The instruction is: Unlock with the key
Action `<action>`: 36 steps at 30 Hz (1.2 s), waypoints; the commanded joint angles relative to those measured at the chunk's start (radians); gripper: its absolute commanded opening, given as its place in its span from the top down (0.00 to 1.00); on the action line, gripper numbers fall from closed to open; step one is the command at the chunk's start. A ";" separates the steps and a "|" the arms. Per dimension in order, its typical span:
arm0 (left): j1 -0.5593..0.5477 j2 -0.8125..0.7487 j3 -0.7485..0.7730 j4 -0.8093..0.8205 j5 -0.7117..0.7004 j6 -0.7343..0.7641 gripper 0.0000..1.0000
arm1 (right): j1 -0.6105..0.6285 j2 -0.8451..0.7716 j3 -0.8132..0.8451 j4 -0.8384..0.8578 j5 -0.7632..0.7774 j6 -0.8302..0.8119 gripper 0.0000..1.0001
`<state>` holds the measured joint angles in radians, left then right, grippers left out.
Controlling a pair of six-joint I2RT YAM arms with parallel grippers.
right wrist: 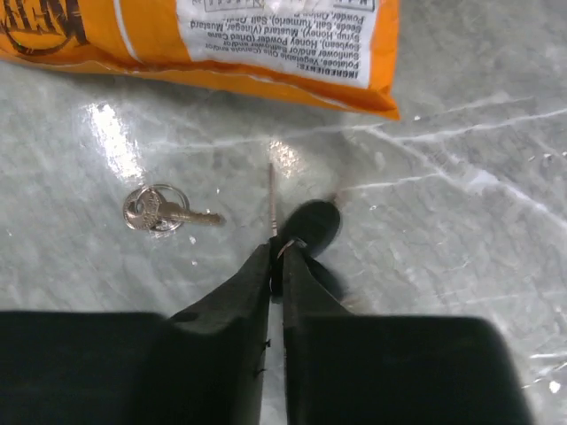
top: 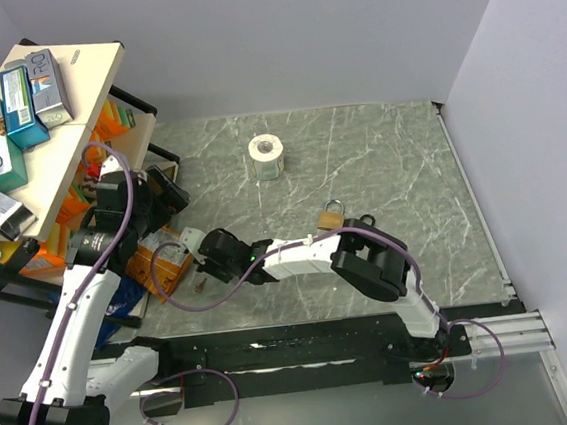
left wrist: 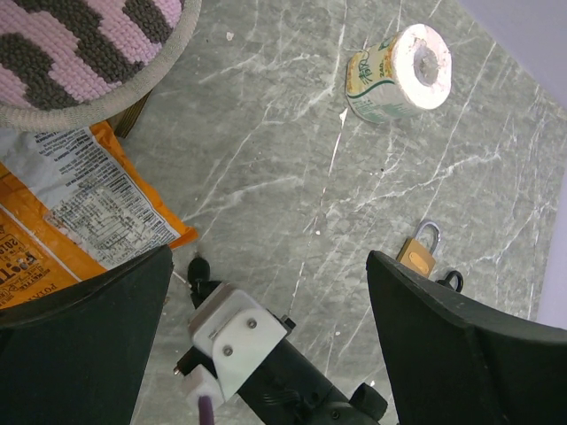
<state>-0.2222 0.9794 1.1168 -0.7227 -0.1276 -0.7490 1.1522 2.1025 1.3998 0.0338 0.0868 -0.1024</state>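
Grey marbled stone makes up the desk, which sits in a corner of plain pale walls. At its far middle a paper roll stands on its end, and a brass padlock rests nearer the centre, well apart from the roll.

Off the left edge a cream side stand carries several boxes in blue, teal and silver. An orange snack bag lies at the desk's left side, its printed label turned up.

The right arm stretches leftward across the near part of the desk. Its end effector is down at the surface just beside the bag. Its fingers are drawn almost together and pinch the key. The key's black head sticks out just past the fingertips, against the desk. A thin silver blade, seen edge-on, runs forward from the same pinch toward the bag.

A small silver key on its own ring lies flat to the left of the fingertips, apart from them. The padlock is well to the right of all this, with nothing touching it.

The left end effector hangs above the desk's left part with its fingers spread wide and nothing between them. Its wrist camera looks down on the right arm's fingers, the roll and the padlock. A round pink and brown woven piece fills that view's upper left corner.
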 commanded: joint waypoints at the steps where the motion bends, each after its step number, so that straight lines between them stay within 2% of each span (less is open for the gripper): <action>1: -0.002 -0.018 0.014 0.025 0.006 0.010 0.04 | -0.003 -0.004 0.013 -0.081 0.079 0.013 0.98; 4: -0.002 -0.016 0.014 0.028 0.014 0.014 0.04 | -0.025 -0.056 -0.007 -0.106 0.090 0.059 1.00; 10: -0.002 -0.018 0.014 0.063 0.071 0.054 0.04 | -0.120 -0.235 -0.103 -0.136 -0.050 0.209 1.00; 14: -0.015 -0.028 -0.008 0.127 0.178 0.105 0.04 | -0.215 -0.384 -0.162 -0.155 -0.214 0.291 1.00; 18: -0.058 -0.015 -0.003 0.193 0.302 0.174 0.04 | -0.313 -0.502 -0.209 -0.199 -0.304 0.365 1.00; 22: -0.062 -0.015 -0.040 0.334 0.454 0.128 0.04 | -0.384 -0.675 -0.271 -0.235 -0.326 0.453 1.00; 25: -0.062 -0.015 -0.055 0.379 0.543 0.088 0.04 | -0.437 -0.800 -0.330 -0.229 -0.318 0.507 1.00; 29: -0.062 0.030 -0.038 0.425 0.623 0.019 0.04 | -0.483 -0.932 -0.406 -0.148 -0.349 0.584 1.00; 32: -0.062 0.061 -0.048 0.500 0.755 -0.029 0.04 | -0.506 -0.989 -0.452 -0.082 -0.418 0.665 1.00; 36: -0.062 0.077 -0.101 0.693 0.875 -0.157 0.04 | -0.510 -1.033 -0.489 0.043 -0.450 0.756 1.00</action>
<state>-0.2821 1.0481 1.0466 -0.2485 0.5667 -0.7696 0.6449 1.1122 0.9360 -0.0872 -0.2966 0.5247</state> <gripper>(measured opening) 0.964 0.027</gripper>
